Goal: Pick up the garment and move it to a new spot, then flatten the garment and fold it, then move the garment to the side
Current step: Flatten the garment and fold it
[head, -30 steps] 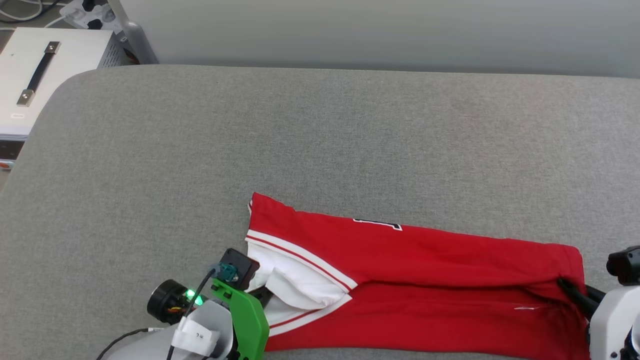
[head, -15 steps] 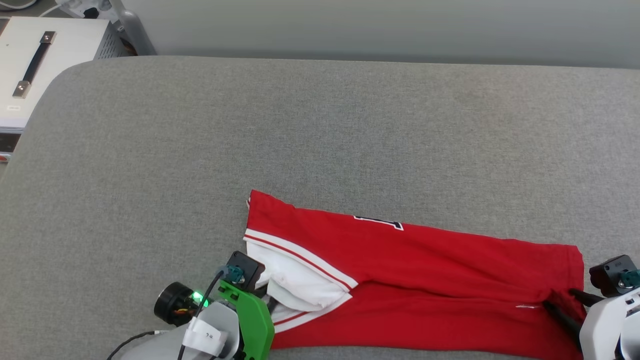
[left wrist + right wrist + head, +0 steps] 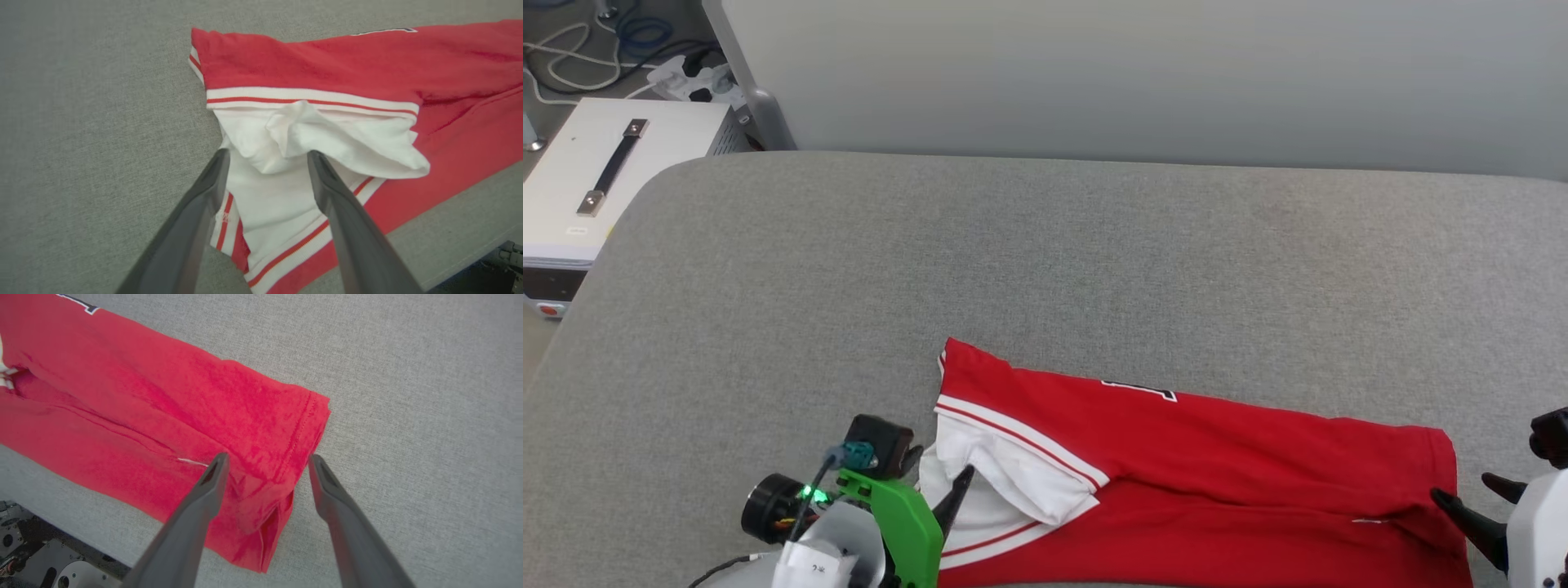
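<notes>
Open and empty, the left gripper [image 3: 268,154] and right gripper [image 3: 267,457] flank the long-folded red jersey T-shirt with white sleeves [image 3: 1217,457]. Lifting straight up should spare the fold any snagging.

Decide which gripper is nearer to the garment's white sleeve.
Left. The left gripper stands open right over the white sleeve; the right gripper is at the garment's opposite end, by the red hem.

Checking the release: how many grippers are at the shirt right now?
2. The left gripper stands open over the white sleeve at the left end of the shirt. The right gripper stands open astride the hem corner at the right end.
</notes>
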Available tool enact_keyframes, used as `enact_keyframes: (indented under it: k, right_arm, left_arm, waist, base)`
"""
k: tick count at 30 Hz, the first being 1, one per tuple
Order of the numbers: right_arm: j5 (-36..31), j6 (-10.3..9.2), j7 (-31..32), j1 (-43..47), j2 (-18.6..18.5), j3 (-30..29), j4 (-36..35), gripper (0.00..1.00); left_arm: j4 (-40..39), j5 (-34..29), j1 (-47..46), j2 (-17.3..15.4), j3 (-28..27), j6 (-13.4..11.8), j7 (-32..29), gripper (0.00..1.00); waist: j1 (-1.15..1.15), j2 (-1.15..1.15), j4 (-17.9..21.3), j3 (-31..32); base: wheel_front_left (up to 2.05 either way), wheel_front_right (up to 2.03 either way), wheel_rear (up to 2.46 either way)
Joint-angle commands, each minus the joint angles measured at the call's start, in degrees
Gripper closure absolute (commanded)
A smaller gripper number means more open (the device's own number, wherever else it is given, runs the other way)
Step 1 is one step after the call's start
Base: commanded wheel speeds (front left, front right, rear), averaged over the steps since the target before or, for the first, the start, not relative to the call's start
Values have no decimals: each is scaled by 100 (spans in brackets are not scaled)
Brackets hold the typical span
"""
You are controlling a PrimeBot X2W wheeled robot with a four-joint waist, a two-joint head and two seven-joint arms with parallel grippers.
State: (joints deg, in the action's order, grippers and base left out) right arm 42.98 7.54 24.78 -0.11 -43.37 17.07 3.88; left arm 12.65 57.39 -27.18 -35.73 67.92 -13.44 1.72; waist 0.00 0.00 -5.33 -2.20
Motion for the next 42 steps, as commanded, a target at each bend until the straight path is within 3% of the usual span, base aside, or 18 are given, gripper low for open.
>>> enact_keyframes:
  k: [1, 9, 10, 11, 13, 16, 22, 32, 42]
  right_arm:
    - [64, -5, 155, 140, 79, -171, -88, 0]
    - [-53, -5, 1000, 497, 635, -1275, -391, 0]
    - [-208, -5, 1315, 533, 980, -1683, -378, 0]
    - [-404, -5, 1582, 521, 1314, -2008, -358, 0]
    - [-560, -5, 1754, 493, 1546, -2219, -322, 0]
    - [-889, -5, 1951, 411, 1881, -2545, -255, 0]
    - [-1396, -5, 2167, 239, 2402, -3019, -137, 0]
    - [-1821, -5, 2260, 151, 2776, -3302, 160, 0]
    - [-1719, -5, 2129, 132, 2981, -2969, 492, 0]
  left_arm:
    - [-114, 74, 105, -77, -108, -90, 122, 0]
    - [-530, 37, 271, -166, -802, -480, 1154, 0]
    - [-589, -228, 365, -69, -1164, -550, 1307, 0]
    - [-810, -806, 521, 132, -1884, -600, 1323, 0]
    - [-998, -1296, 745, 294, -2407, -541, 1325, 0]
    - [-1233, -2139, 1075, 502, -3054, -321, 1326, 0]
    - [-1295, -3128, 1663, 970, -3996, 277, 1327, 0]
    - [-996, -3861, 2036, 1686, -4967, 1127, 1327, 0]
    - [-798, -4345, 2060, 2171, -5541, 1683, 1328, 0]
  waist:
    - [0, 0, -38, 91]
    - [0, 0, -135, 49]
    - [0, 0, -186, -18]
    - [0, 0, -239, -111]
    - [0, 0, -269, -172]
    - [0, 0, -312, -270]
    - [0, 0, -374, -410]
    - [0, 0, -439, -595]
    - [0, 0, -441, -746]
  base:
    - [0, 0, 0]
    - [0, 0, 0]
    - [0, 0, 0]
    - [0, 0, 0]
    - [0, 0, 0]
    - [0, 0, 0]
    - [0, 0, 0]
    - [0, 0, 0]
    - [0, 0, 0]
